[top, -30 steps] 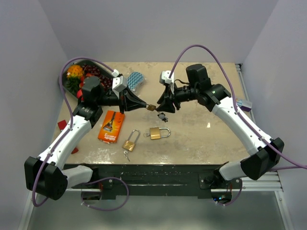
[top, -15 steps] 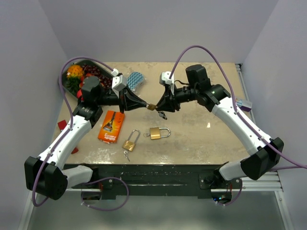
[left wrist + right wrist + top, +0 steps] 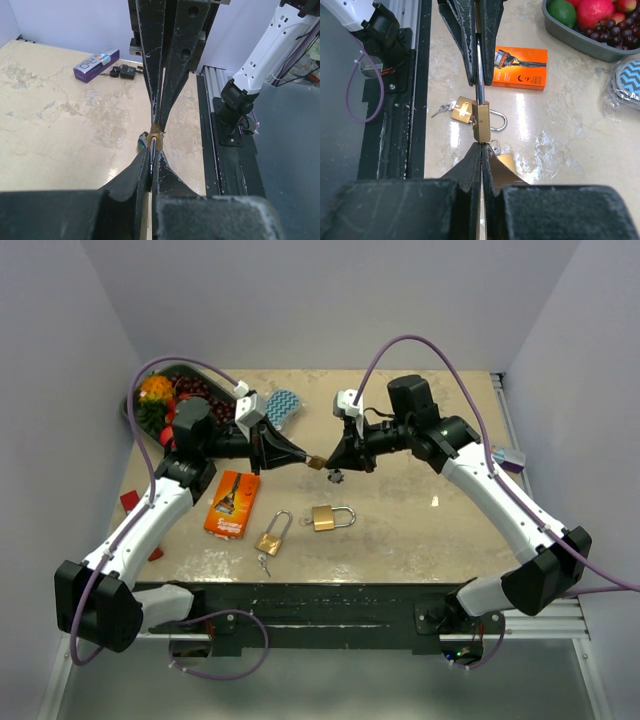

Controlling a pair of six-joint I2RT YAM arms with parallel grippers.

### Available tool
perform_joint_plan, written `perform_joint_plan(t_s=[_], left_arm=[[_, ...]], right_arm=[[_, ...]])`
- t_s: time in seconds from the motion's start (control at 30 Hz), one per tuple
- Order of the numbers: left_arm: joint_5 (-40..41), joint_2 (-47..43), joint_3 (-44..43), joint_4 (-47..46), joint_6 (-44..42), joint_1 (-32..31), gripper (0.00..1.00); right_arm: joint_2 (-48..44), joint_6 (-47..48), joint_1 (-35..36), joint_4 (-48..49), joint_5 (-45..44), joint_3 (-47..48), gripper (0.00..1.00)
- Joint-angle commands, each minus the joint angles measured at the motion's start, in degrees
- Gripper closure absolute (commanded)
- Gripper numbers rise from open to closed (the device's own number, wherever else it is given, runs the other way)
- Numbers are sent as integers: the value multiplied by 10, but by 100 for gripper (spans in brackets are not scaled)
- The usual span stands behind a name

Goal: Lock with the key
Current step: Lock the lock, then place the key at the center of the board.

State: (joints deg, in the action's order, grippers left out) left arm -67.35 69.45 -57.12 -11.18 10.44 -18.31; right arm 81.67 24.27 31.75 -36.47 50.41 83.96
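My left pincer (image 3: 479, 80) grips the brass padlock (image 3: 481, 122) by its shackle (image 3: 479, 60), mid-air between my arms. My right pincer (image 3: 481, 146) is clenched beneath it, apparently on the key. Next: a careful, aligned twist.

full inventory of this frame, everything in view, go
padlock: 3, brass; this one held in the air between the pincers, two on the table at front centre
keys: 3 bunches, metal; one by each padlock on the table, the other hanging under the held padlock
orange box: 1, orange; front left
tray: 1, grey; far left corner
fruit: several, red, green, orange; in the tray
cloth: 1, blue and white zigzag; beside the tray
purple box: 1, purple; right edge
table: 1, beige
left pincer: 1, black; shut on the held padlock's shackle
right pincer: 1, black; shut at the held padlock's base
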Motion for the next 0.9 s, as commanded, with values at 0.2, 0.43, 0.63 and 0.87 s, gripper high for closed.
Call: perform_joint_plan(t_s=[0.2,0.43,0.63,0.87], left_arm=[[-7,30,-79,-64,21,53,100],[24,39,-81,-40,10,67,100],[72,31,-75,34,-48,67,100],[109,16,-69,104,-101,66,100]], right_arm=[[9,49,-65,-62,-10,-11,100],[62,-3,-179,2,-43,-22,100],[185,-60,-241,95,-154,51,100],[343,-106,-273,185,-276,149,100]])
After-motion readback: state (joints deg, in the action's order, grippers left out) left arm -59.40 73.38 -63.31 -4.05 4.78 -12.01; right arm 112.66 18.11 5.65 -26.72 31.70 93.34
